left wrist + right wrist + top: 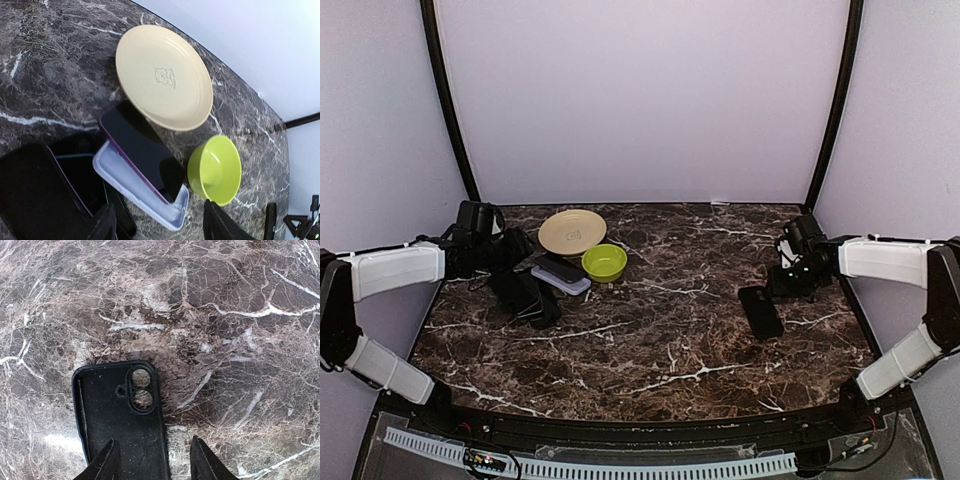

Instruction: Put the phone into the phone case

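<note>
The lavender phone case point(131, 194) lies open side up on the marble table point(45, 75), also seen from above point(563, 283). A black phone point(142, 150) with a purple edge rests slanted on it, one long side in the shell, its far end near the plate. My left gripper point(162, 231) is open to the left of the case; from above it shows as a dark shape point(538, 300). My right gripper point(155, 467) is open and empty, far right point(788, 285).
A cream plate point(162, 75) and a green bowl point(216, 169) stand just beyond the case. More black phones point(75, 182) lie at its left. An empty black phone case point(120, 425) lies under my right gripper, also in the top view point(760, 312).
</note>
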Robot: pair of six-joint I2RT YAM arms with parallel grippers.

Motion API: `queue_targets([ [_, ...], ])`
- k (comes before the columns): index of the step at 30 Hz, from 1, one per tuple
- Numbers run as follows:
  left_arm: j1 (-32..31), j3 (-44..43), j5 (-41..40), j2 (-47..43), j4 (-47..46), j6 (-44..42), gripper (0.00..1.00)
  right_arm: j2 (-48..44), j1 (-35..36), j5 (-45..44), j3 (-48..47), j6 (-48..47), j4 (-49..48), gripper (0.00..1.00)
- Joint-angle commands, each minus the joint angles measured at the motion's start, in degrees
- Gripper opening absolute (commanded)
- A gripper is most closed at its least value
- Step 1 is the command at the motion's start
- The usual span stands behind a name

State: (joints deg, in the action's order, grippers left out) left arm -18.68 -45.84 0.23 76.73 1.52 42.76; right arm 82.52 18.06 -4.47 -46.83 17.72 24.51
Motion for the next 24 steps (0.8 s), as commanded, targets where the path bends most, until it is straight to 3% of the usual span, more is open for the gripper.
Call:
queue_targets([
  [1, 7.9, -3.8, 10.6, 7.7, -8.6, 9.4, 0.63, -2.3, 0.4, 0.8, -0.8, -0.2, -0.6, 0.48],
  [7, 13.2, -10.2, 16.1, 21.4, -9.5, 10.5, 0.64, -3.6, 0.6, 1.2, -1.1, -0.6, -0.5, 0.48],
  [15, 13.5, -15.6, 19.0, 33.1, -11.2, 7.3, 0.59, -2.8, 1.1, 1.6, -1.4, -0.9, -0.2, 0.46],
  [24, 13.5, -15.8, 22.2, 34.9, -9.0, 6.8, 0.46, -3.4, 1.4, 1.4, -1.7, -1.1, 0.0, 0.46],
])
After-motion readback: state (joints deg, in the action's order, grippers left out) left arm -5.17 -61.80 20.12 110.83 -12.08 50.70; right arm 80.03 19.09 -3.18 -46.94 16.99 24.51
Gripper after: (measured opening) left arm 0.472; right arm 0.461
